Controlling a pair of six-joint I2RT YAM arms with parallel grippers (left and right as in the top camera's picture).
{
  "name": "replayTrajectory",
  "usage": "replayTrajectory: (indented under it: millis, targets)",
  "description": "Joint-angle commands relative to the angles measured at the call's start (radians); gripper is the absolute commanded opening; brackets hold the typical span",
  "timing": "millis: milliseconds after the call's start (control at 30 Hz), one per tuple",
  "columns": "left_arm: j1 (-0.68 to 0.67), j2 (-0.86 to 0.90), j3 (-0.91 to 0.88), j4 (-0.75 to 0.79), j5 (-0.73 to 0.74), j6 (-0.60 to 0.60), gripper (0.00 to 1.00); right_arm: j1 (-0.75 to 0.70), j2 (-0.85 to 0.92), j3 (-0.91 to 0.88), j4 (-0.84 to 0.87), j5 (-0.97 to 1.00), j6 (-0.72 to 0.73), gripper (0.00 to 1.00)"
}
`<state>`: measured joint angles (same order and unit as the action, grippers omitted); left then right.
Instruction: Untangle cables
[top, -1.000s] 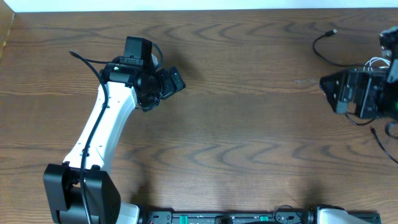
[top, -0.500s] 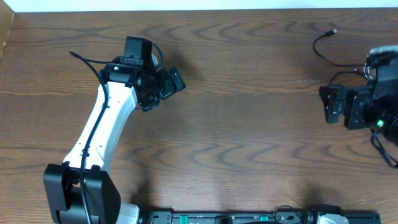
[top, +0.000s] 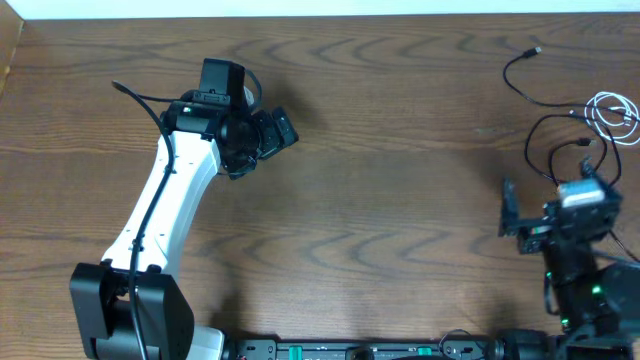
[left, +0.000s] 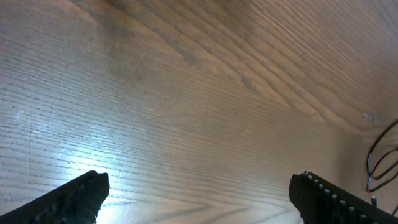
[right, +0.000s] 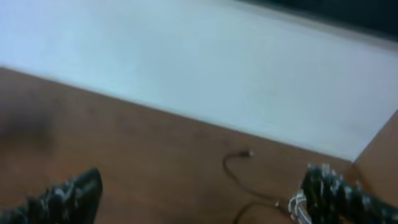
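The overhead view is bright and sharp, with even light on the brown table (top: 400, 220). A soft shadow lies beside the left arm (top: 165, 200). The left wrist view is clear, with a white shiny patch near the bottom left. The right wrist view is dim and blurry, and the black cable (right: 233, 163) looks smeared.

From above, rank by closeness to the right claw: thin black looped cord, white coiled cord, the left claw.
1. Thin black looped cable, just beyond the right gripper.
2. White coiled cable, farther back, toward its right.
3. Left gripper, far off to the left.
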<state>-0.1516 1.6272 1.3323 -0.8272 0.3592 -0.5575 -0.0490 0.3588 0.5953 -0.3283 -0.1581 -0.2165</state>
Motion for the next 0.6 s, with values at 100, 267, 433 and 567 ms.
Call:
replayTrajectory:
  millis: [100,267,433,567]
  targets:
    - [0.002,0.006,0.012,-0.002,-0.013,-0.005,0.98,0.003,-0.173,-0.295,0.266,-0.074,-0.027,0.99]
    - [0.002,0.006,0.012,-0.002,-0.013,-0.005,0.98,0.003,-0.293,-0.430,0.310,-0.074,-0.027,0.99]
    - [0.002,0.006,0.012,-0.002,-0.013,-0.005,0.98,0.003,-0.354,-0.500,0.315,-0.089,-0.027,0.99]
    - [0.002,0.006,0.012,-0.002,-0.013,-0.005,0.98,0.003,-0.354,-0.538,0.332,-0.111,-0.024,0.99]
